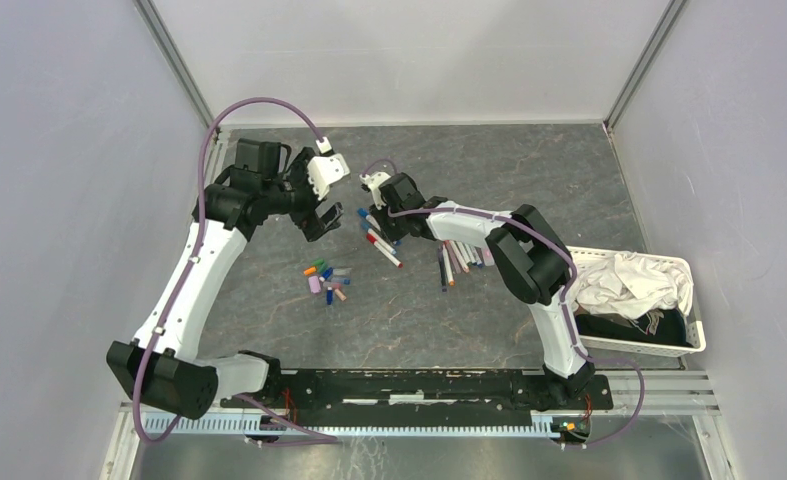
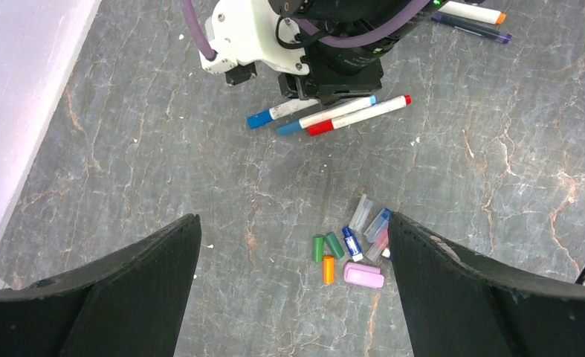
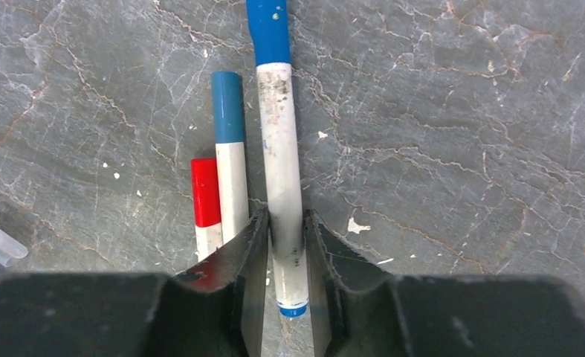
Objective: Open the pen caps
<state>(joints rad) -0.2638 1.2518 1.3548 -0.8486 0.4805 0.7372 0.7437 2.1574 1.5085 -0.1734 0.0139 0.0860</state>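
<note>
Right tool [image 3: 285, 223] clenches the slim white plastic pen [image 3: 283, 171], blue cap [image 3: 268, 33] still on ahead of the tool; two capped neighbours [image 3: 230, 149] lie beside. Left tool [image 2: 293, 217] hangs released above loose coloured plastic caps [image 2: 351, 244], already off.

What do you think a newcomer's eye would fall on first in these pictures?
Probably the right gripper, closed on the white barrel of a blue-capped pen at the table's far middle, beside two more pens. Next, the bright heap of loose caps at the left front, with the left gripper wide open nearby.
</note>
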